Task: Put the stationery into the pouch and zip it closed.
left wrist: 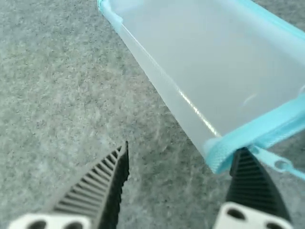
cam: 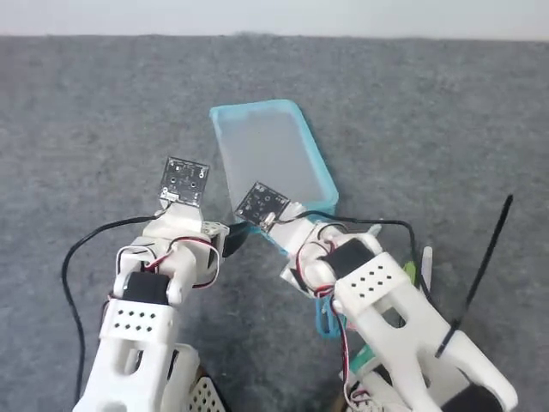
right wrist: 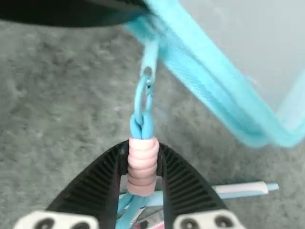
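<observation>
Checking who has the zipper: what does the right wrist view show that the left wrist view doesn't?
Right wrist view: the right hand shut on the pink ribbed zipper pull, whose blue cord loops to the slider, and a pen lying behind it. Left wrist view: the left hand open, holding nothing, beside a corner of the translucent pouch. Both: the blue zipper band and the grey carpet.

- Room to pass over the grey mat [cam: 94,112] left of the pouch [cam: 266,154].
- Left arm [cam: 154,292] and right arm [cam: 386,300] crowd its near edge.
- Pens [cam: 426,268] lie beside the right arm.
</observation>
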`<state>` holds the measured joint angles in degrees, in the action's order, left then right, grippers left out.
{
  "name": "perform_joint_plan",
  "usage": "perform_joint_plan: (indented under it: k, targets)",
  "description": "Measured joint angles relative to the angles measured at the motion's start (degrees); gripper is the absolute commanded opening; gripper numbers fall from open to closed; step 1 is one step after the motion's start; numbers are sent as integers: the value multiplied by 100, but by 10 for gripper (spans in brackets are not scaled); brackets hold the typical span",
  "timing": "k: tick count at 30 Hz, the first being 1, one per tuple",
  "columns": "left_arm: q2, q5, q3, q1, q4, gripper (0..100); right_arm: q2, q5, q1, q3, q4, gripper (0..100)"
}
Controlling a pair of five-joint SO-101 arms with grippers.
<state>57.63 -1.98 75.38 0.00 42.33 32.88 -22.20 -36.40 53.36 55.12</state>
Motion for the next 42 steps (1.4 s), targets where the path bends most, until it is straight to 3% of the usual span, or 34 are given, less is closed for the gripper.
perform_joint_plan:
  k: [8,16,28,34,42]
  targets:
    - [0,0,0,-97,-44,317,0,-325,571,88,0,6]
    - [0,-53,0,-9,-53,318,0,-325,615,-202,229,6]
    - [0,-167,0,149,-114,319,-9,-9,-193,-1644,1451,6]
    - [141,-387,0,202,167,320,-9,-9,-35,-1873,1459,6]
    - [2084,-387,0,492,1442,320,-9,18,-18,-2356,1582,6]
